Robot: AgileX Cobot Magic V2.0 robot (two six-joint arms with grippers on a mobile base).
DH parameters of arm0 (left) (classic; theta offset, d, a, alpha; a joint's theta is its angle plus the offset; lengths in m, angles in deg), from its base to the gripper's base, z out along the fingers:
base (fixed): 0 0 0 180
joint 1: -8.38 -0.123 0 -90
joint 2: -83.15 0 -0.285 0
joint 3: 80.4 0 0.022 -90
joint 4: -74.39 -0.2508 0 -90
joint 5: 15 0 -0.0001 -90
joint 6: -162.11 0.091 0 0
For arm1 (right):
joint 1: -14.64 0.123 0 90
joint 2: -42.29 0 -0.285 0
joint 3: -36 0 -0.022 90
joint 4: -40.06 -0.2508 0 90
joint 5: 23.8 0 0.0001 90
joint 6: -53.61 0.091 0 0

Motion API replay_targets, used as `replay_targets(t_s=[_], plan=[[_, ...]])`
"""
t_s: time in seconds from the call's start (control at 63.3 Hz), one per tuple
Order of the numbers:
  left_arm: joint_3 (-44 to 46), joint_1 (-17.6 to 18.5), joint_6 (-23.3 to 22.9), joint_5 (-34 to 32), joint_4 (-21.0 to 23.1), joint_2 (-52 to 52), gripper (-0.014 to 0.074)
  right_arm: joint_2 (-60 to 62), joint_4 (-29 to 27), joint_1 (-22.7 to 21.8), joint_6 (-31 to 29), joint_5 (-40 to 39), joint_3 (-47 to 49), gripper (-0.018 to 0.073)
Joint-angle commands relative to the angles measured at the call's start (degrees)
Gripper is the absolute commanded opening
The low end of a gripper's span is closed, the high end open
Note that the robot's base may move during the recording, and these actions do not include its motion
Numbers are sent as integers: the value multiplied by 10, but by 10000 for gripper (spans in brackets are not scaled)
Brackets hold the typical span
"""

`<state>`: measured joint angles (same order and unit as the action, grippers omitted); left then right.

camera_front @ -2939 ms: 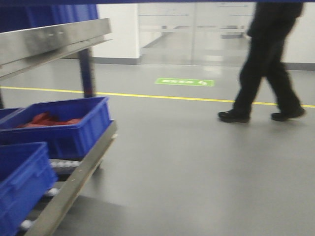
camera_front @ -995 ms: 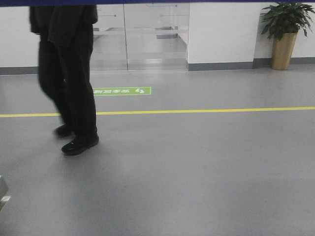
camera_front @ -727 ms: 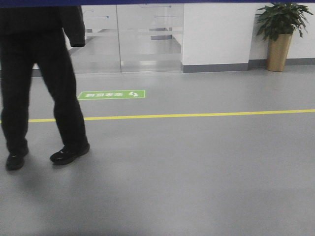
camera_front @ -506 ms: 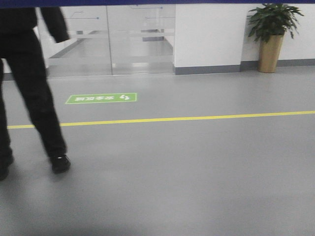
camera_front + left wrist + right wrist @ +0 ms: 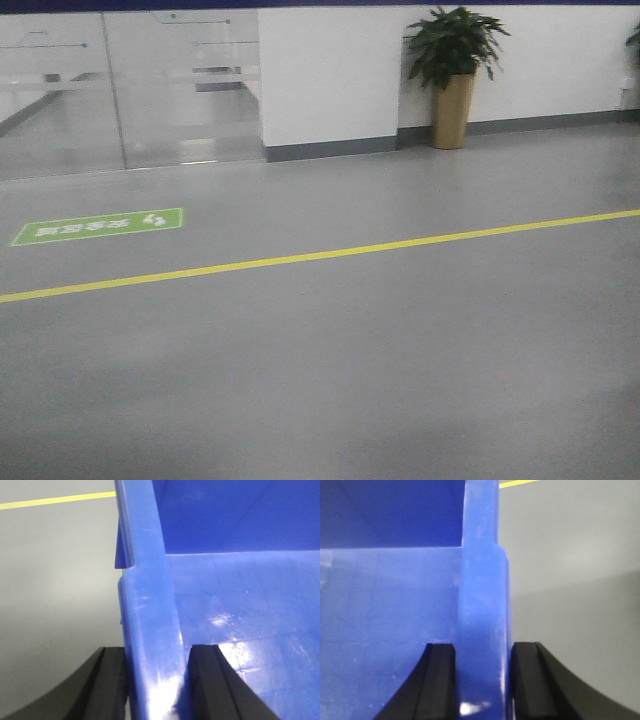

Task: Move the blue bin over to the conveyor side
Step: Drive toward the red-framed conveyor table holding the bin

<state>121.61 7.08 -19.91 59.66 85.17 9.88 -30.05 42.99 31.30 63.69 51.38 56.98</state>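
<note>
The blue bin (image 5: 150, 580) fills the left wrist view, held off the grey floor. My left gripper (image 5: 157, 682) is shut on its left rim, one black finger outside the wall and one inside. In the right wrist view the blue bin (image 5: 480, 580) shows its opposite wall, and my right gripper (image 5: 482, 680) is shut on that rim the same way. The bin's inside looks empty where it shows. A thin blue strip (image 5: 300, 4) lines the top edge of the front view. The conveyor is out of view.
Open grey floor (image 5: 350, 380) lies ahead, crossed by a yellow line (image 5: 300, 257). A green floor sign (image 5: 98, 226) sits at the left, glass doors (image 5: 120, 90) behind it. A potted plant (image 5: 452, 75) stands against the white wall (image 5: 330, 75).
The front view has swung right: the steel rack with blue bins and then the walking person have slid out to the left. The potted plant has shifted left.
</note>
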Motion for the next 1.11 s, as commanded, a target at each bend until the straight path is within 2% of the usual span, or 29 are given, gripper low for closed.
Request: replay_targets(t_s=[0.0,1.09], plan=[[9,-1,14,-47,-7,12,-20,11,40,-4,-2,-52,8,-79],[9,-1,14,-47,-9,12,-20,11,40,-4,-2,-52,8,-79]])
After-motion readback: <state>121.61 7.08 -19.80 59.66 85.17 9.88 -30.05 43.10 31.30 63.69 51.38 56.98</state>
